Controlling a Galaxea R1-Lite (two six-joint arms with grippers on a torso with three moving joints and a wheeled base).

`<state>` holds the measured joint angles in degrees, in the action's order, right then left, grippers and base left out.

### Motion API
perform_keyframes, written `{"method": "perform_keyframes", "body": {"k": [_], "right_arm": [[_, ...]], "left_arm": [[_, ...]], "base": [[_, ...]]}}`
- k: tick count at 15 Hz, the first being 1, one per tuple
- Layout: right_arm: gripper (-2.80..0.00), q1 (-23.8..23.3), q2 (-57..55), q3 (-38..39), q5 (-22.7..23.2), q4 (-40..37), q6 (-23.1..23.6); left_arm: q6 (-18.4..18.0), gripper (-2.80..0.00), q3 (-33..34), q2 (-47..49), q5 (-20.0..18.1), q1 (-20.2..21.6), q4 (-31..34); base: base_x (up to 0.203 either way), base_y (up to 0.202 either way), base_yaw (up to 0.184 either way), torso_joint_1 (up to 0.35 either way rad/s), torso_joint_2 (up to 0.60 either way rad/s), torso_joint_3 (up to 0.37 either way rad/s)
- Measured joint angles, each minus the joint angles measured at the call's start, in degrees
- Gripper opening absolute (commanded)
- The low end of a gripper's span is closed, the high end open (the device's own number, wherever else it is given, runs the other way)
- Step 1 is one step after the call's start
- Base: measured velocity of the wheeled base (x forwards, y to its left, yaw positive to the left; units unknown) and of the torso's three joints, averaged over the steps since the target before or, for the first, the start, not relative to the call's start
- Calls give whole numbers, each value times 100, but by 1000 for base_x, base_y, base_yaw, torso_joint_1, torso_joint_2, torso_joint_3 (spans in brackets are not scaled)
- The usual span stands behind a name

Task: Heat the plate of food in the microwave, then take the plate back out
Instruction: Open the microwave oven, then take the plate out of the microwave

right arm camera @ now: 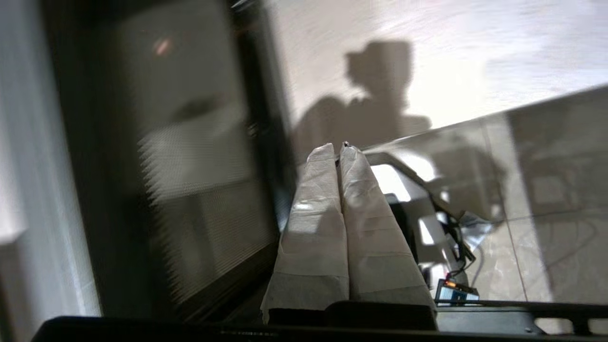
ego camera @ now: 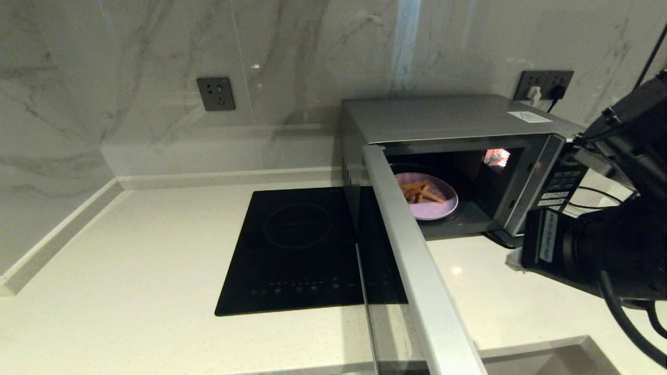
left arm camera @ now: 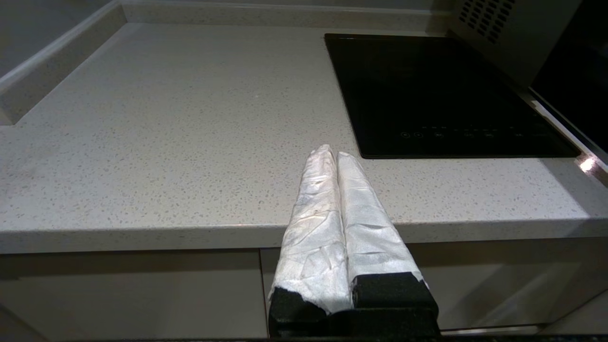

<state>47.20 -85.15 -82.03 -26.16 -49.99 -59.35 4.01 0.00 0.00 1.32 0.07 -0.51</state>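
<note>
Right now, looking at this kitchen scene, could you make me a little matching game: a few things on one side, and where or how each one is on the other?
Things:
1. plate of food
2. microwave door
3. induction hob
4. right gripper

States or places:
A. set flat into the counter, beside the microwave
B. swung wide open
C. inside the microwave
D. shut, holding nothing

Pairs: 1-C, 2-B, 3-A, 4-D
</note>
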Motion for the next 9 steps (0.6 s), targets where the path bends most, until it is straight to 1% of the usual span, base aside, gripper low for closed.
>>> {"method": "perform_keyframes", "body": {"k": [3,4,6,9], "right_arm": [[-280,-633,309,331,-76,7,-114],[-280,-774,419,491,-62,20,-166],[-280,-986,687,1086,-26,267,-192],[-280,-1213,1296,2192,-27,873,-156]], "left_arm": [[1,-280,0,0,-2,0,0],[1,-280,0,0,-3,0,1],[1,-280,0,0,-2,0,2],[1,-280,0,0,-2,0,2]], "base": [[0,0,0,0,0,0],[0,0,0,0,0,0],[0,0,0,0,0,0],[0,0,0,0,0,0]]}}
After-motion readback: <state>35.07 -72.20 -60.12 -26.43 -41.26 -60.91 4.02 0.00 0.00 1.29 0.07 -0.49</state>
